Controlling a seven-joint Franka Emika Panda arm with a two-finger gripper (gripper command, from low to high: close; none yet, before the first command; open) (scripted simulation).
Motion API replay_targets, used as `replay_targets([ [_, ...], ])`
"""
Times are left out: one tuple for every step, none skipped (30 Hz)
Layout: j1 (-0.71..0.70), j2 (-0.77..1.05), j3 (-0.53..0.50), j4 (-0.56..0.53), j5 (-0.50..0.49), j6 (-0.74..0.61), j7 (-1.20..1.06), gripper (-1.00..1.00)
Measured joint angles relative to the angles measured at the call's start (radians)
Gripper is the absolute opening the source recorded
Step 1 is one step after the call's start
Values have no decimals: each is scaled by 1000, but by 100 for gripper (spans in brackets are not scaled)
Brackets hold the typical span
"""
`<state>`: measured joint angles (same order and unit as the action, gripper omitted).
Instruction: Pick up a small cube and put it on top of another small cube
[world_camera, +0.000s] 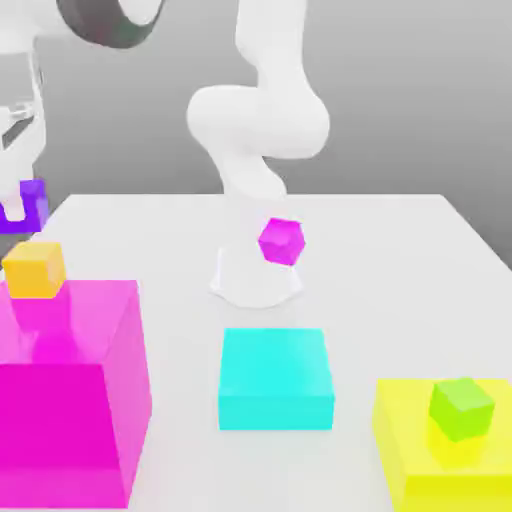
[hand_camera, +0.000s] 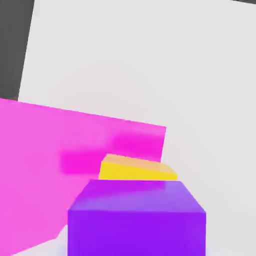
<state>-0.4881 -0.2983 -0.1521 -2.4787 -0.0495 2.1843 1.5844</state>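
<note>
I am looking at a plain grey wall (world_camera: 420, 90) that is standing behind my work place; it is getting a little lighter toward the top. A white table (world_camera: 400, 250) is lying under everything, and its far edge is running level across the exterior view. Soft, even light is falling on the table top, and it is giving only weak shadows. In the hand view, a dark floor (hand_camera: 12, 45) is showing past the table's edge.
</note>
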Motion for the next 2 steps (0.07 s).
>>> replay_targets([
  [0, 0, 0, 0, 0, 0, 0, 100],
  [0, 0, 0, 0, 0, 0, 0, 100],
])
